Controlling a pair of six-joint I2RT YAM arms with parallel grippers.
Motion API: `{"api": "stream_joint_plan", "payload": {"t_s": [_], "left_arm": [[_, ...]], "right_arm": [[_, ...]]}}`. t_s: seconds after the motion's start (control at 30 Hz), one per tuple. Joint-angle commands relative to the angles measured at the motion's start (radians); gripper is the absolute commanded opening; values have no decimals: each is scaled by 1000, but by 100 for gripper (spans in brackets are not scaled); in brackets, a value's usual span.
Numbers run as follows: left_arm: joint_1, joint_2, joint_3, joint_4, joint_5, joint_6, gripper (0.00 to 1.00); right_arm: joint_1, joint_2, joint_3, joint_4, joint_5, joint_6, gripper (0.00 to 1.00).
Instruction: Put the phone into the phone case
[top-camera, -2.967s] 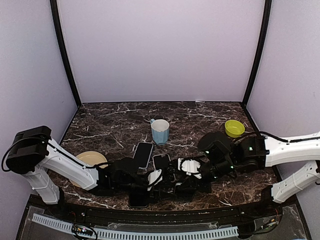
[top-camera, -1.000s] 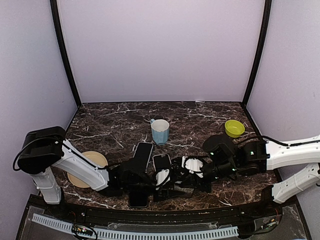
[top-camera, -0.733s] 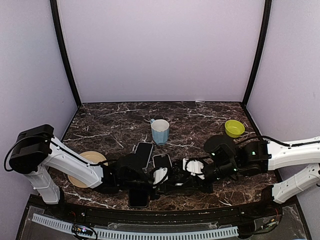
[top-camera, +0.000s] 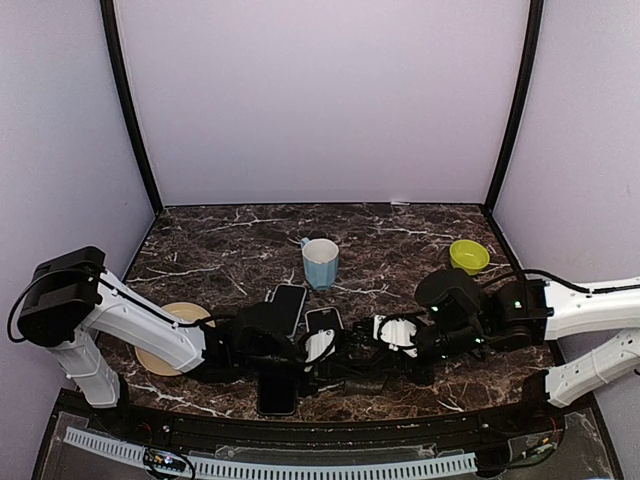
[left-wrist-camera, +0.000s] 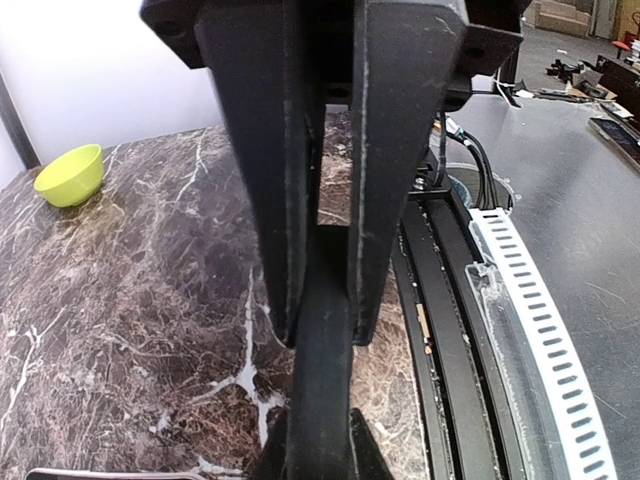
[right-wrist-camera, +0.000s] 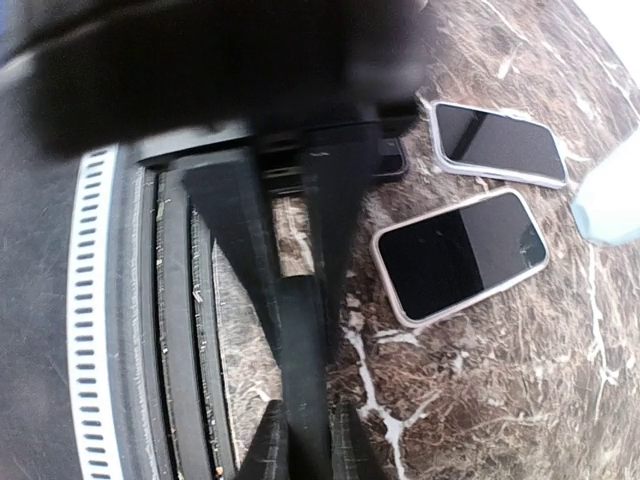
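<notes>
A thin matte black slab, which I take for the phone case (top-camera: 352, 368), stands on edge low over the marble near the front. In the left wrist view my left gripper (left-wrist-camera: 318, 335) is shut on the case (left-wrist-camera: 320, 400). In the right wrist view my right gripper (right-wrist-camera: 300, 290) is shut on the case's (right-wrist-camera: 305, 390) other end. The two grippers, left (top-camera: 338, 362) and right (top-camera: 368, 362), meet nose to nose. A pale-rimmed phone (top-camera: 322, 322) (right-wrist-camera: 462, 255) lies face up just behind them. Another phone (top-camera: 288, 306) (right-wrist-camera: 497, 143) lies beside it.
A dark phone (top-camera: 277, 395) lies near the front edge. A blue mug (top-camera: 320, 262) stands behind the phones, a yellow-green bowl (top-camera: 468, 256) (left-wrist-camera: 70, 172) at the back right, and a tan plate (top-camera: 175, 322) under the left arm. The black front rail (left-wrist-camera: 450, 330) runs beside the grippers.
My left gripper's jaws have closed on the black case. The right gripper has tightened on it and drawn slightly to the right. The left arm's shoulder has swung a little.
</notes>
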Motion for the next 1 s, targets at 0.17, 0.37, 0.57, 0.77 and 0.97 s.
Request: {"api": "stream_joint_plan", "payload": {"t_s": [0.17,0.37,0.57,0.77,0.97], "left_arm": [[11,-55,27,2,26,-149,0],[11,-79,63,-99,-32,-231,50],[11,-176,35,-269,-161,-224,60],[11,-285,1,-340,-221,-263,65],[14,-312,-12,-383,-241,-315,68]], "right_arm": [[-58,-21,73,-51,14,45,0],[-248,-1,157,-196,-229,48,0],[-412,42,211,-292,-471,82,0],[-470,138,218,-326,-692,81,0],[-532,312,237,-292,-653,41,0]]}}
